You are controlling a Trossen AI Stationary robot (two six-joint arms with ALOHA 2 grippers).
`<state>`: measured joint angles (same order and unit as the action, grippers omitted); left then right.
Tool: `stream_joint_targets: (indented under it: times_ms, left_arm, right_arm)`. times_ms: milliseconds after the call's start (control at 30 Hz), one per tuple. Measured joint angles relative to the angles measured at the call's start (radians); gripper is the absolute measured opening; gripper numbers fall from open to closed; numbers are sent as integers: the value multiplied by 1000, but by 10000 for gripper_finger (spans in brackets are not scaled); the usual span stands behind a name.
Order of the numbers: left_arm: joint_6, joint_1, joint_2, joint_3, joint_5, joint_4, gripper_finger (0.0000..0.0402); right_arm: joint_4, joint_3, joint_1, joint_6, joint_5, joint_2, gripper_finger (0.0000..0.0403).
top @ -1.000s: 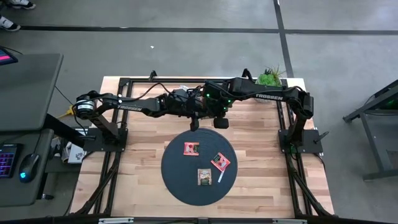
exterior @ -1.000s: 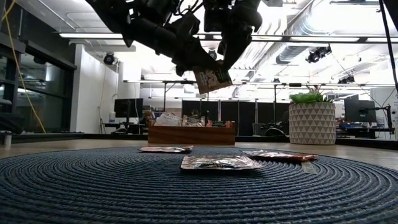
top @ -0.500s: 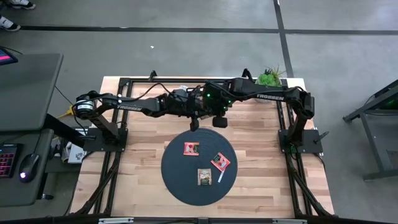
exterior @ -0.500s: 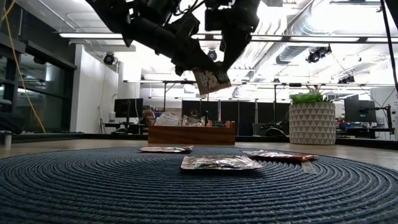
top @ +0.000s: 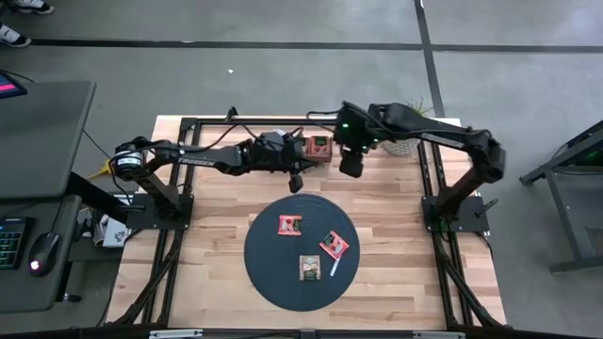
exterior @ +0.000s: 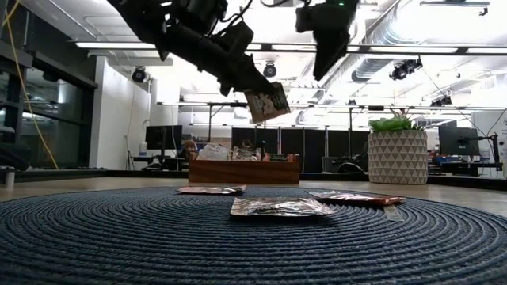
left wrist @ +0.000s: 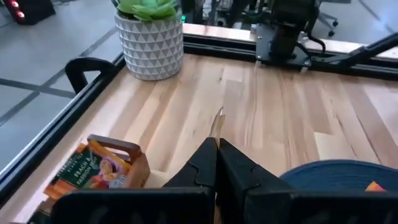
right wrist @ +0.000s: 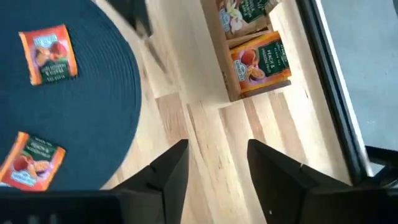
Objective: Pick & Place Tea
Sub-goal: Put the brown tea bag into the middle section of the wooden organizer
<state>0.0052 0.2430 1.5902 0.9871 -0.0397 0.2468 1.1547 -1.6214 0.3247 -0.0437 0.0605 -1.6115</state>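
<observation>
Right gripper (top: pixel 350 168) released sachet (exterior: pixel 267 102), withdrawn, fingers apart; left gripper (exterior: pixel 261 89) alone pinching it; three sachets unmoved on dark mat (top: pixel 273 268); wooden table (top: pixel 212 221).

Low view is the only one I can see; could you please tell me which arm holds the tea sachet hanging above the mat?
Observer: From above, it is the left end effector, shut on that tea sachet.
Operator: Thank you. Is the other one carrying anything?
Observer: No, the right end effector is open and empty in its own wrist view.
Operator: Where is it over the table?
Observer: Behind the mat, beside the wooden box of tea near the table's rear edge.
</observation>
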Motion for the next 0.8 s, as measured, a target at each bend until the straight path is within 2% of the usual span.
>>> stream_joint_targets:
  times_ms: [67,167,367,467,533,667,800]
  left_arm:
    - [0,15,0,-2,-12,17,0]
    - [-13,33,0,-54,-31,162,0]
    - [-156,99,0,-306,-34,604,0]
    - [-259,145,0,-434,2,822,0]
    - [-307,176,11,-483,44,902,0]
    - [-358,233,60,-495,34,971,0]
    - [-384,241,140,-427,7,1057,0]
  right_arm:
    - [-59,90,11,27,-7,68,165]
    - [-157,241,22,86,-7,187,167]
    - [-328,482,22,194,-9,401,168]
    - [-360,540,22,228,-7,464,168]
    - [-380,562,22,248,-7,489,168]
    - [-427,574,22,269,-10,500,168]
    - [-578,575,22,271,-45,481,168]
